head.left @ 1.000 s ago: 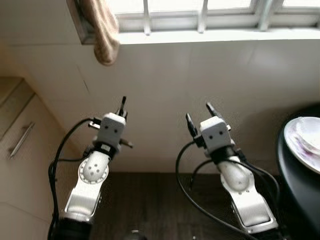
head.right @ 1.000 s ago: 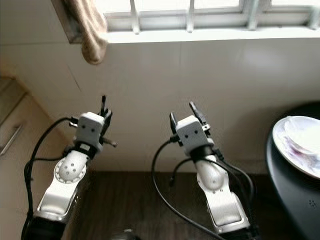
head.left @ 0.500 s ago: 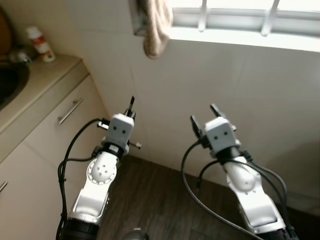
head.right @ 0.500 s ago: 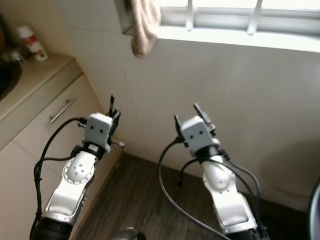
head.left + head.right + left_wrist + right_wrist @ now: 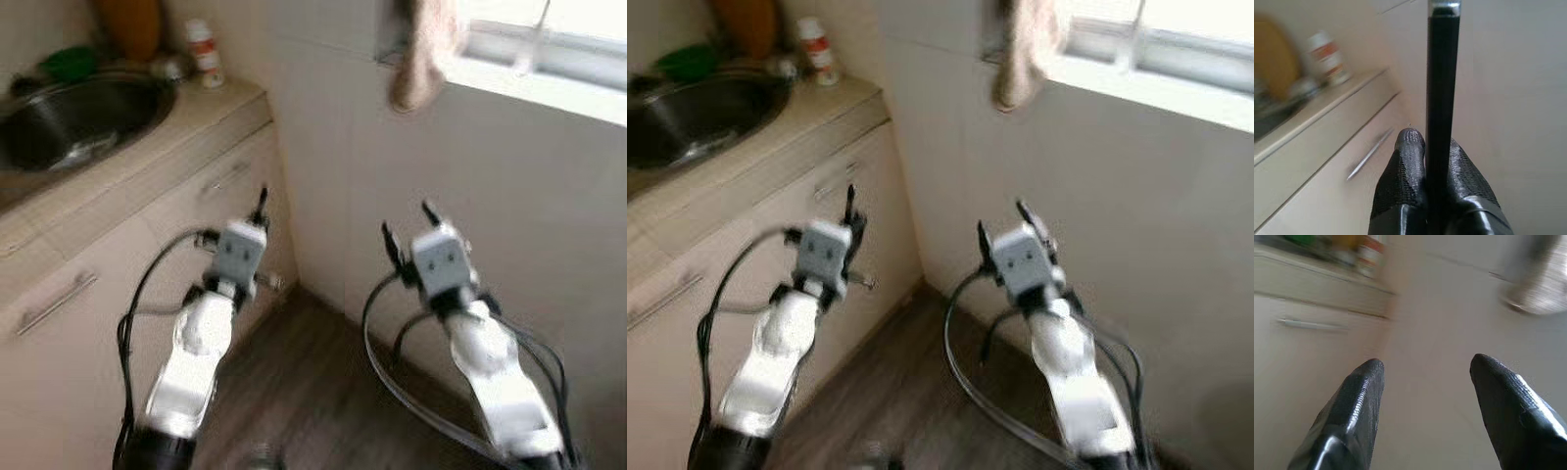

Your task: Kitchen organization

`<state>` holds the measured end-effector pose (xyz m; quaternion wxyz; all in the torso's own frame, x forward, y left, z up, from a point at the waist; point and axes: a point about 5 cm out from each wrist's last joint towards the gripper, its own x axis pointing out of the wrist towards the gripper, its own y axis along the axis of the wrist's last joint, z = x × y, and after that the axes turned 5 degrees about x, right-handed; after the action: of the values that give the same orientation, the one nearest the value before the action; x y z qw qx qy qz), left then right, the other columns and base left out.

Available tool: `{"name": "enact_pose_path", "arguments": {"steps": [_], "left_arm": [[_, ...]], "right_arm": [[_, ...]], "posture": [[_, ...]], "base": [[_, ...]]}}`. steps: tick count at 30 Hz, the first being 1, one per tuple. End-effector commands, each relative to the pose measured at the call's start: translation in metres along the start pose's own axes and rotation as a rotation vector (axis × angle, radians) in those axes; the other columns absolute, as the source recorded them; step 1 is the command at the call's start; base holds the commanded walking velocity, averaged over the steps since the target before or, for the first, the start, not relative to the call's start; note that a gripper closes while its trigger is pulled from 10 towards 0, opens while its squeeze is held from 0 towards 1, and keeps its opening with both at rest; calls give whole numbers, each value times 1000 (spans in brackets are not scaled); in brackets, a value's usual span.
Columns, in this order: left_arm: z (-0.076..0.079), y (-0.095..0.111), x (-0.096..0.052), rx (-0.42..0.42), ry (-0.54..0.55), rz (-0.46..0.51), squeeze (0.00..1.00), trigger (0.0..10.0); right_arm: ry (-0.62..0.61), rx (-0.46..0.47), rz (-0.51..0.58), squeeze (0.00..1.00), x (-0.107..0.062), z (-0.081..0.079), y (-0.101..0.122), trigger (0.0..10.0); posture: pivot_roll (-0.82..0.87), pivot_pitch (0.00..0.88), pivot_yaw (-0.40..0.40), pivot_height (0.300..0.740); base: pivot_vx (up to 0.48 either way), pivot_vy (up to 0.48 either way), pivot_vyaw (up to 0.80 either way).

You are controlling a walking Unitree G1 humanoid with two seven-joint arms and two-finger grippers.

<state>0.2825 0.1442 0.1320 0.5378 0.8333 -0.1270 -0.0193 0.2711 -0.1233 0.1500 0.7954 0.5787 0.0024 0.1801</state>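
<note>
Left eye view, somewhat blurred: both silver arms are raised in front of a pale tiled wall (image 5: 549,196), grippers pointing forward. The left gripper (image 5: 261,203) is just beside the front of a beige cabinet (image 5: 147,255); its fingers (image 5: 1410,161) are pressed together around a thin black rod (image 5: 1442,78) that stands straight up between them (what the rod is, cannot tell). The right gripper (image 5: 409,223) hangs in open air near the wall, its fingers (image 5: 1364,391) spread wide with nothing between them.

The cabinet runs along the robot's left, with a metal drawer handle (image 5: 54,302) low on its front and another handle (image 5: 223,178) further along. On top is a beige counter (image 5: 186,122) holding a dark metal sink (image 5: 78,113). At the counter's far end, close to the wall corner, stands a white bottle with a red label (image 5: 204,51); beside it an orange-brown thing (image 5: 132,24) and something green (image 5: 67,64), too blurred to name.

Above, a beige cloth (image 5: 423,54) hangs from the corner of a bright window (image 5: 558,39). Dark wood floor (image 5: 313,392) below the arms.
</note>
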Motion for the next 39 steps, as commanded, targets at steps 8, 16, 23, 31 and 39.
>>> {"name": "enact_pose_path", "arguments": {"steps": [8, 16, 23, 31, 39], "left_arm": [[0, 0, 3, 20, 2, -1, 0, 10000], [0, 0, 3, 27, 7, -3, 0, 10000], [1, -1, 3, 30, 7, -3, 0, 10000], [1, -1, 4, 33, 7, -1, 0, 10000], [1, -1, 5, 41, 15, -1, 0, 10000]], "right_arm": [[7, 7, -5, 0, 0, -1, -1, 10000], [7, 7, -10, 0, 1, -2, -3, 10000], [-7, 20, -16, 0, 1, 0, -4, 10000], [-5, 14, -18, 0, 1, 0, -4, 10000], [3, 3, -17, 0, 1, -1, -4, 10000]], "posture": [[-99, 58, 36, 740], [-97, 47, 35, 740], [-99, 42, 34, 740], [-102, 37, 33, 740], [-99, 44, 30, 740]], "base": [[0, 0, 800], [0, 0, 800], [0, 0, 203], [0, 0, 0], [0, 0, 0]]}}
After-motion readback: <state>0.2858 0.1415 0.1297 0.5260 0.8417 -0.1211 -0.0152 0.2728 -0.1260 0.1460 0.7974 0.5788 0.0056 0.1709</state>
